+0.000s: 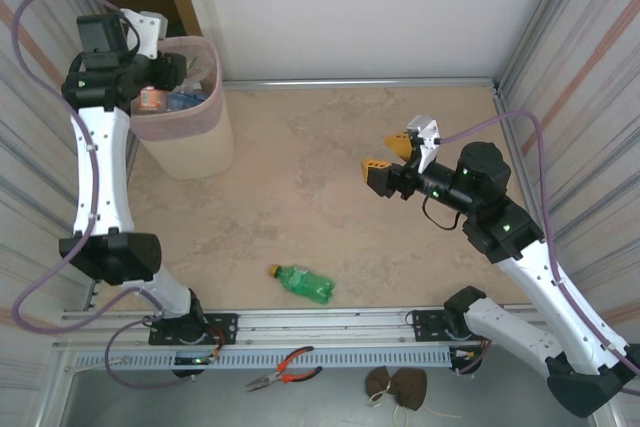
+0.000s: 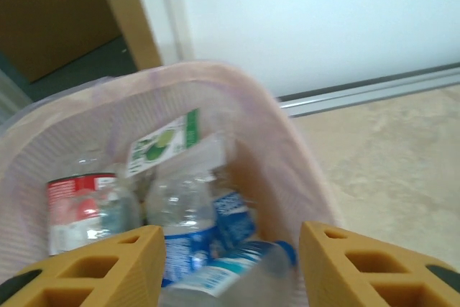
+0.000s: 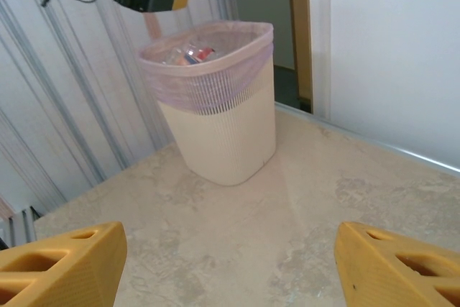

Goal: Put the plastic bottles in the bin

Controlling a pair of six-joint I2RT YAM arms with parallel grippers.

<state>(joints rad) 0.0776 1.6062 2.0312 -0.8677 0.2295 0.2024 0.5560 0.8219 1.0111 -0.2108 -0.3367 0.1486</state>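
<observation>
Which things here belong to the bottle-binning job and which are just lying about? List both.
Belongs to the job:
- green plastic bottle with an orange cap, lying on the table
- clear plastic bottles with coloured labels, already in the bin
- tall beige bin with pink bag liner

Just lying about:
- red-handled pliers on the near ledge
- brown cloth pieces beside them

Left gripper (image 2: 230,264) hung over bin (image 2: 287,141), yellow fingers (image 2: 115,264) apart, nothing between them. Bottles (image 2: 194,228) lay heaped inside bin: red label left, blue labels middle, green label toward back.
</observation>
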